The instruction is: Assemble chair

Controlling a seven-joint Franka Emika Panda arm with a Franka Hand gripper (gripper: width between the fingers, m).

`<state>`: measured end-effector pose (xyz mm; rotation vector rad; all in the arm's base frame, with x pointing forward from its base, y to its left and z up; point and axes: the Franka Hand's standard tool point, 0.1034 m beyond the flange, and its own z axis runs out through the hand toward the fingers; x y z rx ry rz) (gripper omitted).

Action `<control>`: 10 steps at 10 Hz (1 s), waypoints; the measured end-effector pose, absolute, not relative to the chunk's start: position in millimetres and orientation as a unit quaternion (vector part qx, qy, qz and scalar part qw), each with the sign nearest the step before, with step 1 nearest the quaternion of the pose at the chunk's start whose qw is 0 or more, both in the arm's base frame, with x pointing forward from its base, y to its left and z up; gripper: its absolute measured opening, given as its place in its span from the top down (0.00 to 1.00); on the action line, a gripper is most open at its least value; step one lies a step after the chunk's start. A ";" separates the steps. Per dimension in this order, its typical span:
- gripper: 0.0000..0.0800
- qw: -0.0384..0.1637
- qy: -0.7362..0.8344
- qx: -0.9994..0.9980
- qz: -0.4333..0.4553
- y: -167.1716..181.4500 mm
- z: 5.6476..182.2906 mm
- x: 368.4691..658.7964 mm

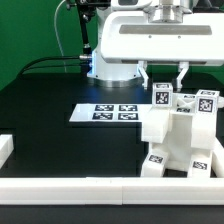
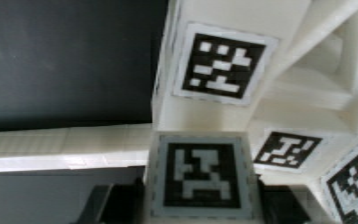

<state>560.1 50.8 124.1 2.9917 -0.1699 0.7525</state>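
- The chair, a blocky white structure of joined plastic parts, is standing on the black tabletop at the exterior view's right, close against the white rail that borders the near edge.
- The marker board is lying flat just beside the chair, toward the exterior view's left.
- The pincer is hanging directly over the chair's upper pieces, its two fingers pointing down on either side of a tagged upright part.
- In the wrist view a tagged white part is sitting between the dark fingertips; the jaws are standing at a narrow, partial width that fits that part, so it looks as if they are holding it.
- A second tagged upright is rising just beyond, with more tagged faces crowding in beside it.
- Judging the risk: the parts are packed tightly, so a slightly off-centre descent or twist could be knocking a finger into the neighbouring upright and levering a joint loose.
- A weak hold on smooth plastic could be letting the part slip or tilt, leaving it jamming crooked instead of seating.
- Pushing sideways could also be sliding the whole chair along the rail.
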 end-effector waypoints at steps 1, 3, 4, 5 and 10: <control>0.64 0.027 -0.055 0.968 0.245 50.6 124.0 561.5; 0.64 0.027 -0.055 0.967 0.247 50.3 124.0 563.2; 0.63 0.027 -0.055 0.967 0.247 50.3 124.0 563.2; 0.63 0.028 -0.055 0.967 0.247 50.2 123.9 563.2; 0.19 0.027 -0.055 0.969 0.238 50.1 123.6 562.6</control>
